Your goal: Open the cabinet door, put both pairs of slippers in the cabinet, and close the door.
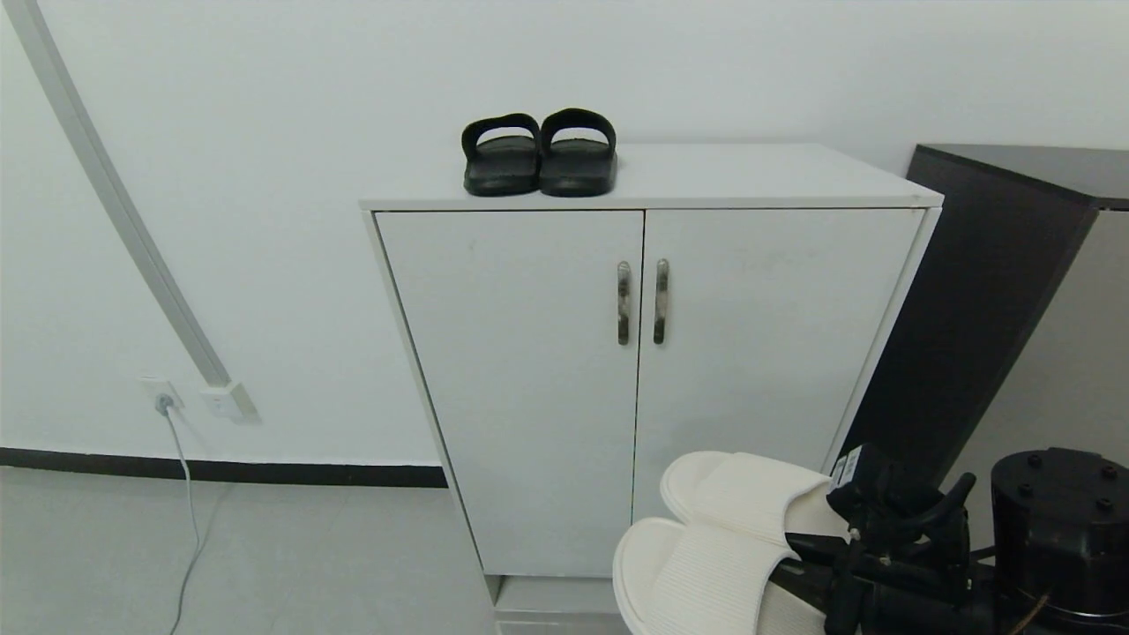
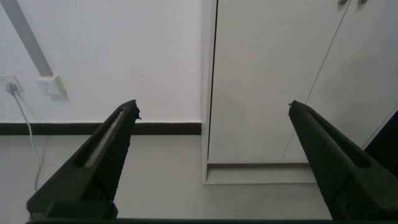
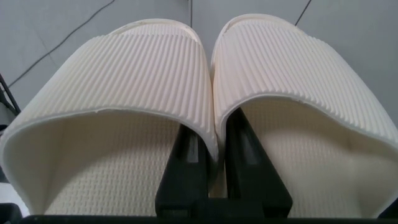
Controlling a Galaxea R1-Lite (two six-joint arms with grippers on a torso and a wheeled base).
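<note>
A white two-door cabinet point(image 1: 529, 370) stands against the wall with both doors shut, two metal handles point(image 1: 624, 302) at the centre seam. A pair of black slippers point(image 1: 539, 154) sits on its top, left of centre. My right gripper point(image 3: 211, 155) is shut on a pair of cream ribbed slippers point(image 3: 205, 74), pinching their inner sides together; in the head view the cream slippers point(image 1: 723, 538) hang low at the right, before the cabinet's right door. My left gripper point(image 2: 211, 112) is open and holds nothing, low down and facing the cabinet's lower left corner point(image 2: 211, 168).
A dark cabinet point(image 1: 997, 291) stands right of the white one. A wall socket point(image 1: 160, 394) with a grey cable point(image 1: 190, 520) and a slanted cable duct point(image 1: 115, 194) are on the left wall. Bare grey floor point(image 1: 220, 564) lies left of the cabinet.
</note>
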